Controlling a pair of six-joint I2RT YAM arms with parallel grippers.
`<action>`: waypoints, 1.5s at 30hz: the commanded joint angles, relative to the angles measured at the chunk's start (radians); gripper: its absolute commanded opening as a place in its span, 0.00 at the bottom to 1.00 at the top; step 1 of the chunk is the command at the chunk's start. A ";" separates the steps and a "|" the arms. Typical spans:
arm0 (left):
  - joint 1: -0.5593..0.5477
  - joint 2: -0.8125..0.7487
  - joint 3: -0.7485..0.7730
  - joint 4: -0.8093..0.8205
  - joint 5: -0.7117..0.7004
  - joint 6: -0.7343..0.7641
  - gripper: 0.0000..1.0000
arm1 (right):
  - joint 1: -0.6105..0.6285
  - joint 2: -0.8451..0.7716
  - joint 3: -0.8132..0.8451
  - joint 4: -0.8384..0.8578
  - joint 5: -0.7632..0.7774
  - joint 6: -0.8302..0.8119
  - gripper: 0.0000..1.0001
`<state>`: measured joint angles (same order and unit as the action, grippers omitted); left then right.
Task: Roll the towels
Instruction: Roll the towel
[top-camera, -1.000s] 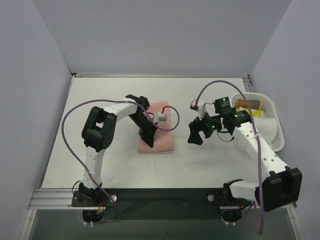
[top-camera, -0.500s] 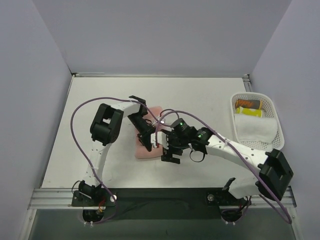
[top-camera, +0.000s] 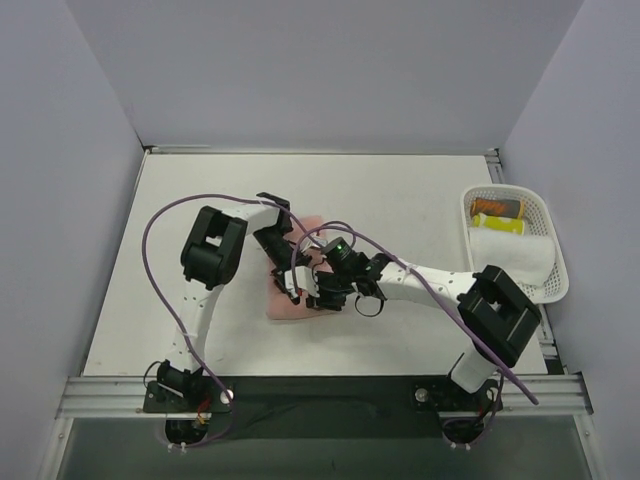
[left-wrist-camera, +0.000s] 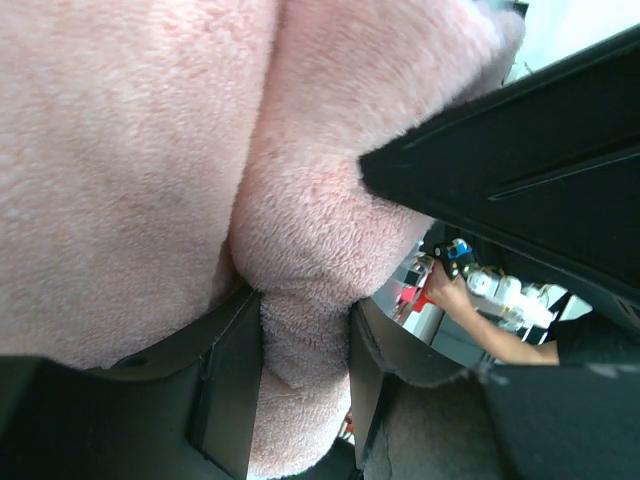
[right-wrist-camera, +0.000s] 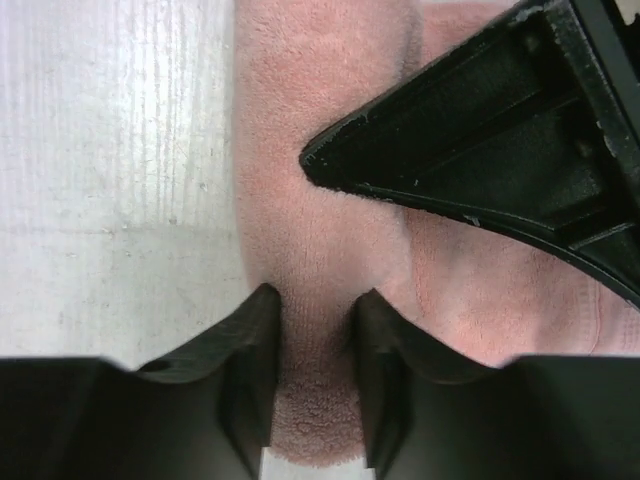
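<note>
On the pale surface (top-camera: 200, 200) the pink towel (top-camera: 288, 306) lies just beside the middle, a little toward 7 o'clock, and both arms are bent over it, so from above mostly its edges at 12, at 6 and at 9 o'clock show. The left claw (top-camera: 291, 285) comes onto the towel from 11 o'clock, and the right claw (top-camera: 322, 297) reaches across from the 3 o'clock side; the two are close together over the cloth. In the left wrist view the left claw (left-wrist-camera: 305, 372) is pinching a soft raised fold of the pink towel (left-wrist-camera: 120, 170): the plush fills the gap between its two fingers (left-wrist-camera: 232, 385) and touches both. A dark finger of the other claw crosses the corner at 2 o'clock of that view. In the right wrist view the right claw (right-wrist-camera: 315, 372) is also pinching the pink towel (right-wrist-camera: 320, 250), with a ridge at the edge of the cloth pressed between its fingers (right-wrist-camera: 250, 375), and bare surface at 9 o'clock. At 3 o'clock, at the edge of the surface, stands a white mesh basket (top-camera: 465, 215). The white towel (top-camera: 512, 255) lies in it, in the part toward 6 o'clock. Toward 12 o'clock in the basket I see an orange thing (top-camera: 497, 207) and a yellow thing (top-camera: 505, 226); what they are I cannot tell.
</note>
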<state>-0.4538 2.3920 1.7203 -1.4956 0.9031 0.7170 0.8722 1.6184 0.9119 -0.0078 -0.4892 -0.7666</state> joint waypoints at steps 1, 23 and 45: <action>0.044 0.016 -0.030 0.271 -0.170 -0.020 0.21 | 0.002 0.046 0.028 -0.161 -0.181 0.018 0.24; 0.544 -0.559 -0.391 0.588 0.122 -0.178 0.58 | -0.134 0.454 0.380 -0.644 -0.541 0.321 0.00; -0.144 -1.257 -0.973 0.915 -0.423 0.205 0.74 | -0.239 0.814 0.656 -0.752 -0.614 0.494 0.00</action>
<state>-0.5335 1.1603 0.7719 -0.7780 0.6205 0.9058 0.6331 2.3634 1.5753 -0.7589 -1.3373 -0.2359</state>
